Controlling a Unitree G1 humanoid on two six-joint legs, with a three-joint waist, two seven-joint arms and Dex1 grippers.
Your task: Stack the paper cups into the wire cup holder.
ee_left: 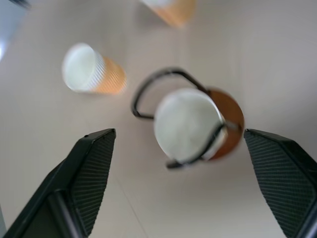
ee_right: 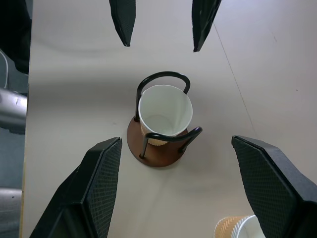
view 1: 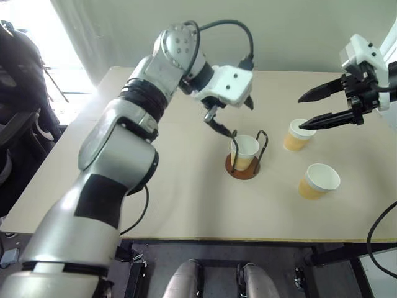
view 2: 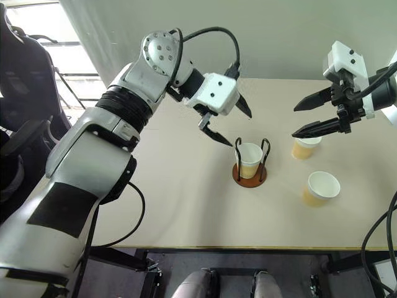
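Now one paper cup sits in the wire cup holder, below the left fingers, spread apart.

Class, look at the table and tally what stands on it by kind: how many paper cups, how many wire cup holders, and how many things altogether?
Paper cups: 3, one in the holder, one far on the right, one near on the right
Wire cup holder: 1
Total: 4

Far paper cup edge-cropped, blurred
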